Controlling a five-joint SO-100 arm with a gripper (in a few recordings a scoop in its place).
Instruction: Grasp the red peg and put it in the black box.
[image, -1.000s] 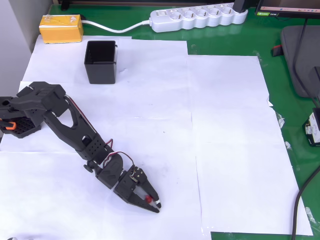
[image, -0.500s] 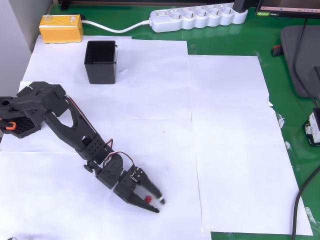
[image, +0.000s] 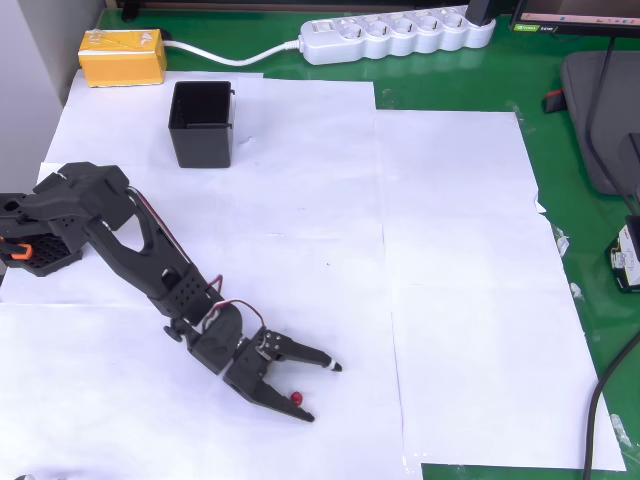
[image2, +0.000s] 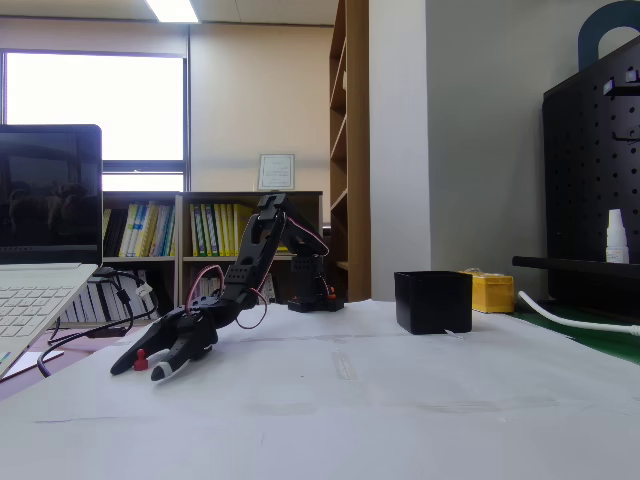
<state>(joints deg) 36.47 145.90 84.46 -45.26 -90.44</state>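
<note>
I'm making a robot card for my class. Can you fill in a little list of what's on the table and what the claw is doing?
gripper: open, low over the white paper
red peg: lying between the spread fingers, beside the lower one in the overhead view
black box: upright, open top, far from the peg
yellow block: behind the box
power strip: at the table's back edge
peg in box: not yet

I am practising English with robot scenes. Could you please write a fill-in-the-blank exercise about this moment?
1. The claw has its jaws ____.
2. The red peg lies on the white ____ between the jaws.
3. The black box stands upright near the ____ block.
4. Behind the box, a white power ____ lies on the green table.

Missing words: open; paper; yellow; strip
</note>
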